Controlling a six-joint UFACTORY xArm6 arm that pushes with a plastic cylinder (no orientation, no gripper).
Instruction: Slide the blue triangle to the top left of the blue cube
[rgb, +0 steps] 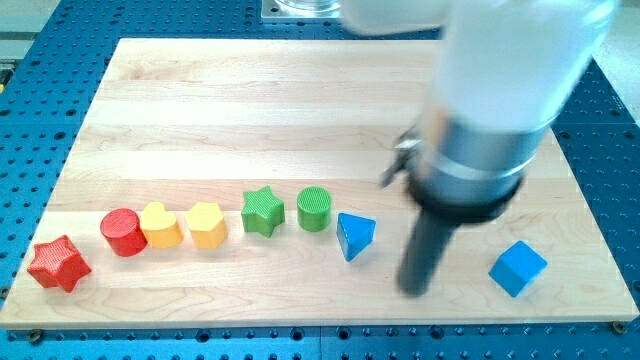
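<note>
You see my tip (414, 289) on the board (250, 90), between the blue triangle (355, 236) and the blue cube (518, 268), touching neither; there are no fingers.

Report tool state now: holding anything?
No gripper: my tip holds nothing, moving between the blue triangle and blue cube, touching neither.

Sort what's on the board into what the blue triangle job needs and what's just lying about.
Needed:
blue triangle
blue cube
my tip, between those two blocks

Lying about:
red star
red cylinder
yellow heart
yellow hexagon
green star
green cylinder
</note>
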